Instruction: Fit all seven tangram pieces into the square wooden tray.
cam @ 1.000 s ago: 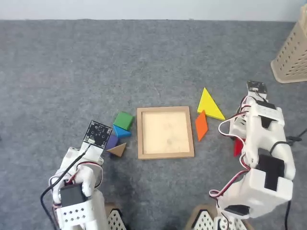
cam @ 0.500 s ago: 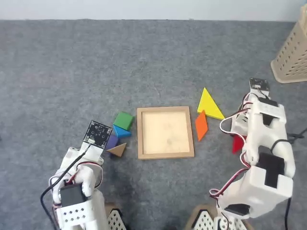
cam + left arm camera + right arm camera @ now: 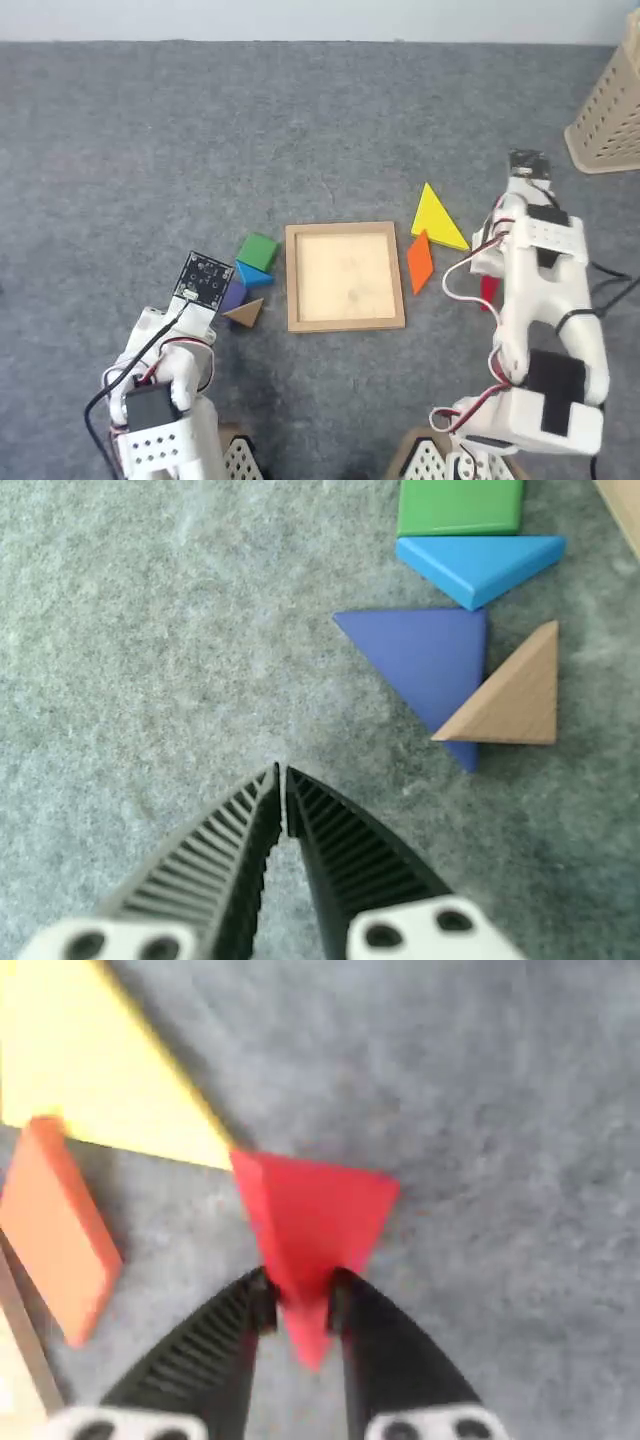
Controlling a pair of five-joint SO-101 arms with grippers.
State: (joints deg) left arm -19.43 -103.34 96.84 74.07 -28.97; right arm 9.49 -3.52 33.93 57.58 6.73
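Observation:
The square wooden tray (image 3: 345, 228) lies mid-table with nothing in it. To its right are a yellow triangle (image 3: 435, 218) and an orange parallelogram (image 3: 420, 262). My right gripper (image 3: 298, 1280) is shut on a red triangle (image 3: 315, 1210), which shows beside the right arm (image 3: 488, 292). Left of the tray lie a green square (image 3: 460, 505), a light blue triangle (image 3: 480, 562), a purple triangle (image 3: 425, 660) and a plain wood triangle (image 3: 510, 702). My left gripper (image 3: 281, 773) is shut on nothing, over bare carpet a short way from the purple triangle.
A beige slatted basket (image 3: 610, 110) stands at the far right edge. Grey carpet covers the table, with open room behind the tray and to the far left.
The right arm has stretched a little farther from its base, and the red triangle has shifted with it toward the yellow triangle. The left arm has not moved.

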